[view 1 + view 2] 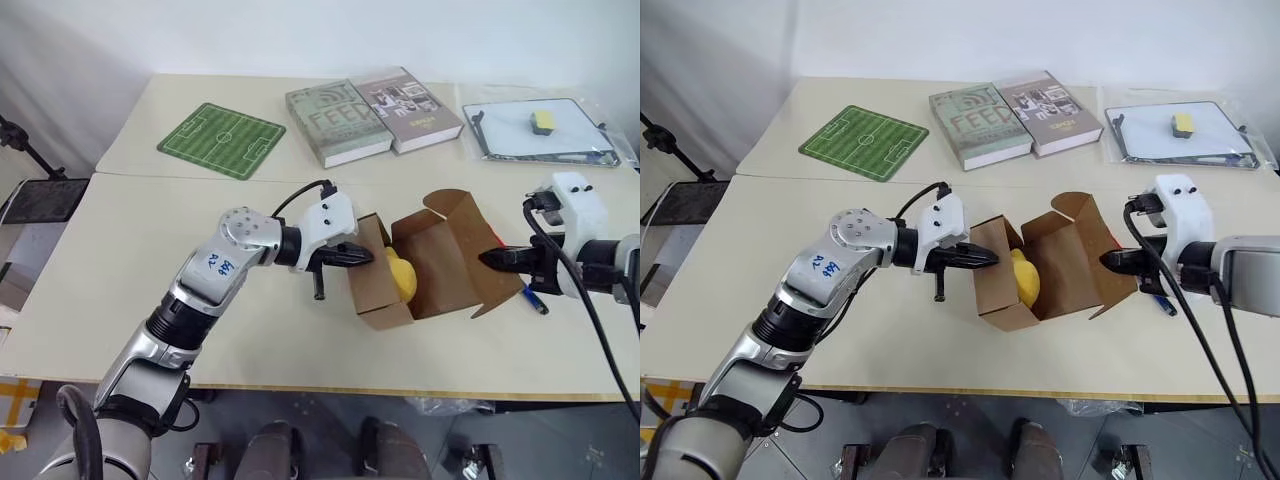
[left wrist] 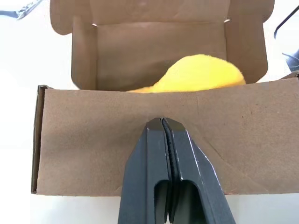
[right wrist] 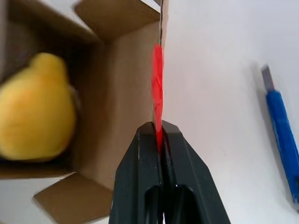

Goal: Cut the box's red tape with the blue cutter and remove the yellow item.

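Head views: box [image 1: 425, 260], plain matte brown cardboard, sits open at table centre, flaps folded out, lid flap standing toward 1 o'clock. Yellow item [image 1: 402, 275], rounded and soft-looking, lies inside against the left wall. Left gripper [image 1: 362, 255], black fingers pressed together, tips at the box's left wall, holding nothing. Right gripper [image 1: 492, 259], fingers together, pinches the edge of the right flap. Blue cutter [image 1: 534, 297], slim pen shape, lies flat on the table just right of the box, under the right gripper. Table [image 1: 150, 290] is smooth cream laminate, two tops butted with a seam. At 11 o'clock a green soccer-field mat [image 1: 221, 139]; at 12 two hardcover books [image 1: 372, 114] side by side; at 2 a whiteboard [image 1: 535, 128] in clear plastic with a small yellow eraser [image 1: 543, 121]. White wall behind.

Left wrist view: closed fingers against the cardboard wall; fuzzy yellow item rises behind it.

Right wrist view: red tape [image 3: 158, 88], glossy strip along the flap edge, caught between the fingertips; cutter's metal blade is extended.
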`<act>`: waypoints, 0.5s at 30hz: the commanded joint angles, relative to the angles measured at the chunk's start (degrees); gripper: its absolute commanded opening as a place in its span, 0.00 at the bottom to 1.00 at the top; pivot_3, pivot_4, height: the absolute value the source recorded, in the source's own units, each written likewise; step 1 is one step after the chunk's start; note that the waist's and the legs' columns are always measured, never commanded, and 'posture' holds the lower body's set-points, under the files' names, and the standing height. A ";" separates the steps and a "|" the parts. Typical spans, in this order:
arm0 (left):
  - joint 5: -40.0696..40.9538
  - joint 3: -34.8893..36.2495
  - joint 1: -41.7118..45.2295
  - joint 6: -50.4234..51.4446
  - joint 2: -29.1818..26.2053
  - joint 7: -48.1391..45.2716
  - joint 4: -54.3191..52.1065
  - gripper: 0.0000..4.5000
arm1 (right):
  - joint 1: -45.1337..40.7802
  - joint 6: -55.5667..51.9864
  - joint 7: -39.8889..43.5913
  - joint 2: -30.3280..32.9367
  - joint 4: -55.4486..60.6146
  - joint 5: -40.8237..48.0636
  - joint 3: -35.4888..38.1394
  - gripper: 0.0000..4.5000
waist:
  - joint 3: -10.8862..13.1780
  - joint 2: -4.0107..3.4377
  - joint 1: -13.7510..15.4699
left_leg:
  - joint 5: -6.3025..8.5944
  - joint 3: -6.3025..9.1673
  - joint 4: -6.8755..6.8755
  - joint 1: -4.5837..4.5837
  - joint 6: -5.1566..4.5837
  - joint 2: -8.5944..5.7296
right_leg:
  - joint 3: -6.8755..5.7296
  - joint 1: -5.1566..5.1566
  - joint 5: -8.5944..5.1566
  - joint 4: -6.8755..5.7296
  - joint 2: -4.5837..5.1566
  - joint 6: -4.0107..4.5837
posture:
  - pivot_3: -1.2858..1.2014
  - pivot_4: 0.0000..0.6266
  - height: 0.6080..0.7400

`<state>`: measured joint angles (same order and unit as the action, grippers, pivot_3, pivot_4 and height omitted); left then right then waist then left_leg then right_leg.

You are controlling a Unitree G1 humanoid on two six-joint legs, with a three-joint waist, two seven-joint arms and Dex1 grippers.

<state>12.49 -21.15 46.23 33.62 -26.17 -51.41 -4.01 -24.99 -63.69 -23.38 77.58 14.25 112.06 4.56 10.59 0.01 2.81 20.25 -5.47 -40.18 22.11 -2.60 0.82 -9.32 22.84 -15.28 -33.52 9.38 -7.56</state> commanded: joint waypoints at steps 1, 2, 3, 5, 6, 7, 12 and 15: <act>-3.02 -1.44 -3.09 4.02 -1.91 1.35 0.30 0.00 | 0.82 0.59 -4.80 -2.83 -1.99 0.94 -0.37 0.01 | -0.02 -0.03 0.01 | 0.00 -0.01 0.00 -0.02 0.00 -0.01 | 0.02 -0.02 0.00 -0.01 0.01 0.00 | 0.52 0.24 1.00; -2.99 -1.38 -3.44 4.48 -2.18 1.50 -0.14 0.00 | 1.11 0.57 -5.74 -3.86 -2.09 0.94 -0.41 0.01 | -0.03 -0.04 0.10 | -0.01 -0.01 0.00 -0.04 0.00 -0.01 | 0.02 -0.04 0.00 -0.01 0.01 0.00 | 0.52 0.24 1.00; -2.97 -1.35 -3.70 4.84 -2.37 1.61 -0.50 0.00 | 1.27 0.48 -6.48 -4.69 -2.13 0.94 -0.34 0.01 | -0.05 -0.09 0.22 | -0.01 0.00 -0.01 -0.04 0.00 -0.01 | 0.01 -0.05 0.00 -0.01 0.02 0.00 | 0.52 0.24 1.00; -3.18 -1.46 -4.67 5.30 -2.83 1.94 -0.99 0.00 | 1.54 0.35 -7.75 -6.08 -1.76 0.94 -0.75 0.01 | -0.06 -0.10 0.44 | -0.01 0.02 -0.03 -0.03 0.00 -0.03 | 0.01 -0.07 0.01 -0.01 0.04 0.00 | 0.52 0.24 1.00; -3.42 -1.62 -5.05 5.27 -3.03 2.04 -1.04 0.00 | 1.44 0.23 -8.33 -6.54 -1.67 0.94 -0.86 0.01 | -0.06 -0.11 0.53 | -0.02 0.02 -0.05 -0.03 -0.01 -0.04 | 0.00 -0.07 0.01 -0.01 0.04 -0.01 | 0.52 0.24 1.00; -3.62 -1.68 -5.33 5.19 -3.12 2.18 -0.96 0.00 | 1.18 0.16 -8.67 -7.02 -1.62 0.94 -0.86 0.01 | -0.07 -0.12 0.64 | -0.02 0.04 -0.07 -0.03 -0.01 -0.06 | 0.00 -0.10 0.02 0.00 0.05 -0.03 | 0.52 0.24 1.00; -4.89 -1.58 -5.78 4.21 -1.80 2.87 0.72 0.00 | 0.97 -0.06 -9.65 -8.48 -1.46 0.94 -0.40 0.01 | -0.03 -0.07 0.46 | -0.02 0.04 -0.08 0.16 -0.02 -0.09 | -0.02 0.05 0.05 0.02 0.06 -0.08 | 0.52 0.24 1.00; -5.61 -1.63 -5.20 2.92 -0.26 3.27 2.81 0.00 | 1.08 -0.03 -10.19 -9.33 -1.29 0.94 -0.58 0.01 | -0.03 -0.07 0.28 | -0.02 0.02 -0.05 0.31 -0.03 -0.10 | -0.03 0.25 0.05 0.01 0.05 -0.09 | 0.52 0.24 1.00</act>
<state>7.47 -23.49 39.77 38.18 -27.11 -48.42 -1.00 -23.51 -63.84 -33.24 68.66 11.99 112.15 2.72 10.56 -0.07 3.08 20.23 -5.46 -40.19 22.41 -2.63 0.71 -9.35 23.10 -15.23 -33.51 9.42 -7.65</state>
